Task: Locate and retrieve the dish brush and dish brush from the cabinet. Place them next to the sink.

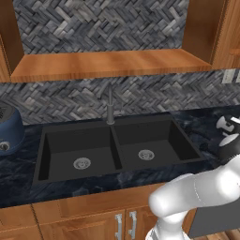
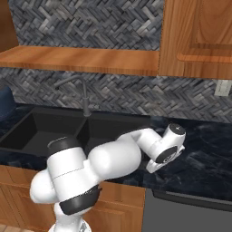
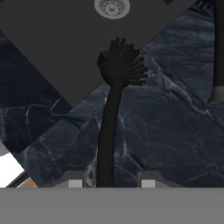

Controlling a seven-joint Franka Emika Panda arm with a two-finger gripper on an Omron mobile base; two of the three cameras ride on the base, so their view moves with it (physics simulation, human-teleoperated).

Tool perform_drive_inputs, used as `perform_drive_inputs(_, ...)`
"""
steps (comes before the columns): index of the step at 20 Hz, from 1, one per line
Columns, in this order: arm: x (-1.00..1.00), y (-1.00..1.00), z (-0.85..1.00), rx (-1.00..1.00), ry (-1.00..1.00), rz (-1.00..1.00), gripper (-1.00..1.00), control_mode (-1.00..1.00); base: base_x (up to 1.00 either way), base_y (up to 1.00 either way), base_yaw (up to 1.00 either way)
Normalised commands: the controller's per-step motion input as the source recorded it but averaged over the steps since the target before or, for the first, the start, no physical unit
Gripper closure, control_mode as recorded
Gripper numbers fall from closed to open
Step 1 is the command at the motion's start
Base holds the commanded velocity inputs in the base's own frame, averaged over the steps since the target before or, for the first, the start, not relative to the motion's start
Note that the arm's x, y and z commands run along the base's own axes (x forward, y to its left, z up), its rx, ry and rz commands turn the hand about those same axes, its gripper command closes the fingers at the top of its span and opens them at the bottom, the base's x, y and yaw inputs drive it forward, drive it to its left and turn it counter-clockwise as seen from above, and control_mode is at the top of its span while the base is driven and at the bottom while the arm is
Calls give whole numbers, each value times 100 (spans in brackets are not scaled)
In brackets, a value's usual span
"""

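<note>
Shelf [image 1: 110, 64] of the cabinet stands bare, while the long-handled dish brush [image 3: 114, 94] lies on the dark tabletop [image 3: 175, 135] at the sink's [image 1: 117, 147] right edge, handle between the slightly spread pincer [image 3: 111, 183] tips, release apparently underway.

Grey herringbone tile wall [image 1: 140, 98] above dark marbled counter [image 2: 204, 163], orange-brown lower doors [image 1: 93, 220] beneath

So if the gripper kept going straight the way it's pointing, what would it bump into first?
Probably the long-handled dish brush, whose handle runs between the gripper tips, lying on the dark marble counter by the sink. Depth is unclear.
</note>
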Motion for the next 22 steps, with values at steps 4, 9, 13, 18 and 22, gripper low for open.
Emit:
perform_drive_inputs(4,8,0,-11,1,1,2,-100,-100,0,0,0)
perform_drive_inputs(9,6,2,-3,0,6,1,-100,-100,0,0,0)
perform_drive_inputs(13,0,10,21,-1,14,-1,-100,-100,0,0,0)
perform_drive_inputs(18,1,0,71,4,16,-5,-100,-100,0,0,0)
perform_drive_inputs(22,-19,-1,64,9,13,-9,-100,-100,0,0,0)
